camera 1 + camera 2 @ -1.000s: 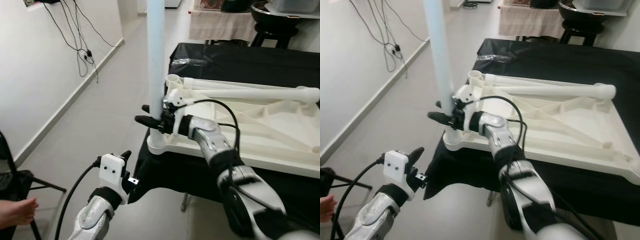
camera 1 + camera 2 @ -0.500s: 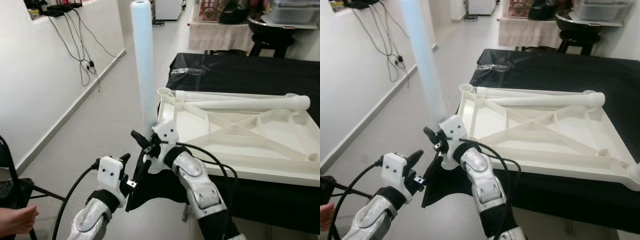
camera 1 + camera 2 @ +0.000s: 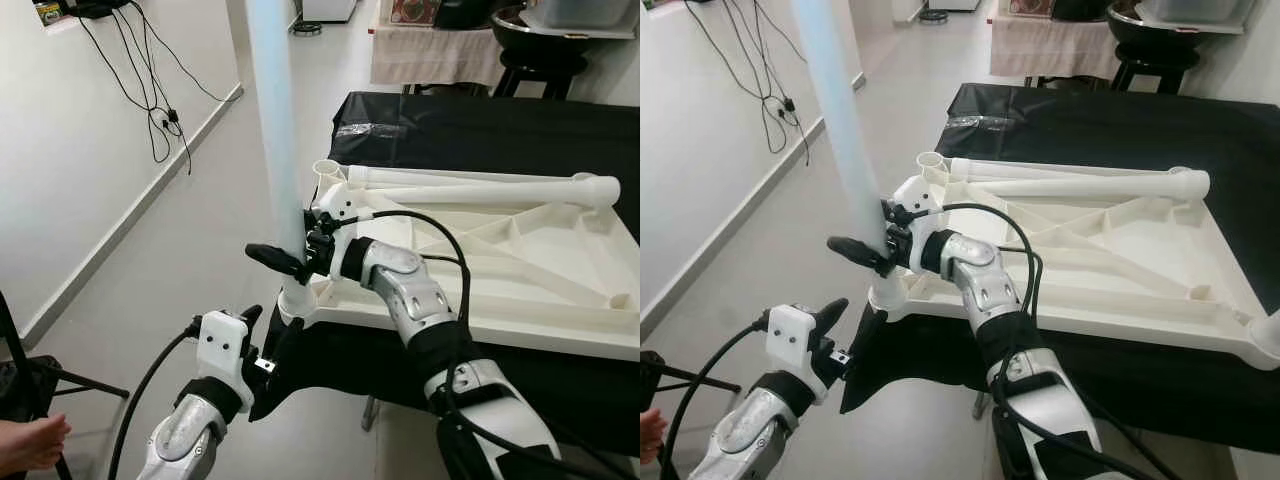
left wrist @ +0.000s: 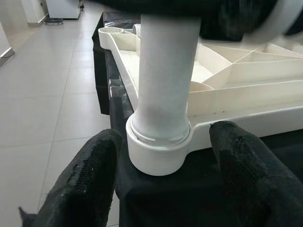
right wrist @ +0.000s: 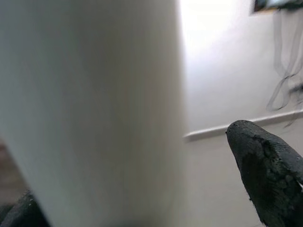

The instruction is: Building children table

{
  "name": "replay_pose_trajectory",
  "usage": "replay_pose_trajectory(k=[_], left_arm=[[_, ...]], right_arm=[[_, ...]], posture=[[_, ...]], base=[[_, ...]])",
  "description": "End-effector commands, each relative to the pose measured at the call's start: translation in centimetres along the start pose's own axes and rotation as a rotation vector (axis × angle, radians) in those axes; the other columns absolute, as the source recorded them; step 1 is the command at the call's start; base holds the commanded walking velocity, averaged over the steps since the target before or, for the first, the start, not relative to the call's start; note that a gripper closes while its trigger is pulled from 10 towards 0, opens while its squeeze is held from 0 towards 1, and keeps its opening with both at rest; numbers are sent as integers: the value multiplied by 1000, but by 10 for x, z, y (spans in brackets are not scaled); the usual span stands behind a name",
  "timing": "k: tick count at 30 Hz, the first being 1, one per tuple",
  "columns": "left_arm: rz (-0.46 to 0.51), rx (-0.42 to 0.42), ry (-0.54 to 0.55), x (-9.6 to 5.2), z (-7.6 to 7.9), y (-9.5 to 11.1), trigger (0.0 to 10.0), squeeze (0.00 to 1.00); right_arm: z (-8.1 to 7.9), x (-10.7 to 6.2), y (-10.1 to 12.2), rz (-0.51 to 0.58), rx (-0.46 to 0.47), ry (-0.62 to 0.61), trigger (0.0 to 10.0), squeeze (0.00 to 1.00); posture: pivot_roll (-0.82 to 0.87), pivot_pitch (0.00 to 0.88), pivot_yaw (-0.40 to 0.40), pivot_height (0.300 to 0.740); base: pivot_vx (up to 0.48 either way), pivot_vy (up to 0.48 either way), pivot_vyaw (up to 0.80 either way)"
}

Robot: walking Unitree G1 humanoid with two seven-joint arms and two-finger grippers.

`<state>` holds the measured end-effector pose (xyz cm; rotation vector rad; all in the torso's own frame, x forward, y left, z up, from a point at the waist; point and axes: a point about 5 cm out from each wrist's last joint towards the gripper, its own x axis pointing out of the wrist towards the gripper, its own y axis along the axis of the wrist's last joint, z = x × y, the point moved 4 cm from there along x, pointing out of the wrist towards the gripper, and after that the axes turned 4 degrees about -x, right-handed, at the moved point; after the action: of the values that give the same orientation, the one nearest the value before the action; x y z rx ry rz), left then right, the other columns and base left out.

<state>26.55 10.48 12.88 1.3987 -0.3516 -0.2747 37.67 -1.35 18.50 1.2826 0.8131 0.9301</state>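
A: Position of the white tabletop [image 3: 520,260]?
B: Upside down on the black-draped table [image 3: 470,120], ribbed underside up, right half of the left eye frame. Round corner socket [image 4: 158,146] at the near left corner, overhanging the table edge.

A: Contents of that socket?
B: Pale upright leg tube [image 3: 275,130], seated in it, rising out of the top of the frame, centre-left. Seated end seen close in the left wrist view, ringed by the socket collar.

A: Other sockets?
B: Far left corner socket [image 3: 326,168] open. Second white leg [image 3: 470,190] lying flat across the far side of the underside, beside it.

A: Right gripper [image 3: 285,262]?
B: At frame centre, around the upright tube just above the socket. Jaws parted wider than the tube, one black finger [image 5: 267,165] on either side, open around it.

A: Left gripper [image 3: 262,335]?
B: Lower centre-left, below the socket. Jaws spread wide, holding nothing; fingertips [image 4: 85,175] flanking the socket without touching.

A: Surroundings?
B: Tiled floor [image 3: 190,250]; cables [image 3: 150,90] down the white wall, upper left.
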Motion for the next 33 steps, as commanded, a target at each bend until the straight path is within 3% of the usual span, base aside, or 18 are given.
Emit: replay_pose_trajectory(k=[1, 5, 6, 7, 8, 16, 22, 24, 25, 26, 28, 29, 30, 33], left_arm=[[-14, -8, 9, -1, -1, -4, 10000, 0], [-13, -8, 10, -1, -1, -4, 10000, 0], [-12, -8, 11, -1, -1, -3, 10000, 0], [-12, -8, 11, -1, -1, -3, 10000, 0], [-12, -8, 11, -2, -1, -3, 10000, 0], [-14, -12, 9, -4, 1, -3, 10000, 0], [-14, -16, 10, -5, 3, -2, 10000, 0], [-11, -16, 12, -7, 2, -1, 10000, 0], [-11, -16, 12, -7, 2, -1, 10000, 0], [-12, -17, 13, -8, 0, -1, 10000, 0], [-12, -17, 13, -8, 0, -1, 10000, 0], [-13, -17, 12, -8, 0, -1, 10000, 0], [-16, -18, 10, -8, -1, -1, 10000, 0], [-21, -16, 1, -5, -2, -2, 10000, 0]], right_arm=[[-4, 3, 2, -5, 15, 114, 10000, 0], [-5, 5, 0, -29, 34, 168, 10000, 0], [-5, 5, 0, -36, 46, 185, 2314, 0], [-5, 5, 0, -38, 50, 196, 2314, 0], [-3, 6, -1, -42, 57, 196, 0, 0], [3, 2, -3, -48, 60, 169, 0, 0], [11, -16, -16, -59, 4, 99, 0, 0], [7, -28, -36, -112, 10, 25, 0, 0], [7, -28, -36, -112, 10, 25, 0, 0], [-1, -36, -68, -227, 67, -435, 0, 0], [-1, -36, -68, -227, 67, -435, 0, 0], [-6, -49, -76, -269, 107, -632, 0, 0], [-11, -54, -71, -260, 83, -726, 0, 0], [-10, -33, -65, -212, 10, -624, 0, 0]], posture=[[5, 65, 4, 740], [10, 66, 4, 740], [12, 70, 4, 740], [12, 70, 4, 740], [14, 76, 5, 740], [14, 90, 8, 740], [11, 101, 3, 740], [-1, 110, 0, 740], [-1, 110, 0, 740], [-25, 116, 12, 740], [-25, 116, 12, 740], [-25, 116, 12, 740], [-30, 125, 35, 740], [-20, 103, 21, 740]], base=[[0, 0, 0], [0, 0, 0], [0, 0, 0], [0, 0, 0], [0, 0, 0], [0, 0, 0], [0, 0, 0], [0, 0, 0], [0, 0, 0], [0, 0, 0], [0, 0, 0], [0, 0, 0], [0, 0, 0], [0, 0, 0]])
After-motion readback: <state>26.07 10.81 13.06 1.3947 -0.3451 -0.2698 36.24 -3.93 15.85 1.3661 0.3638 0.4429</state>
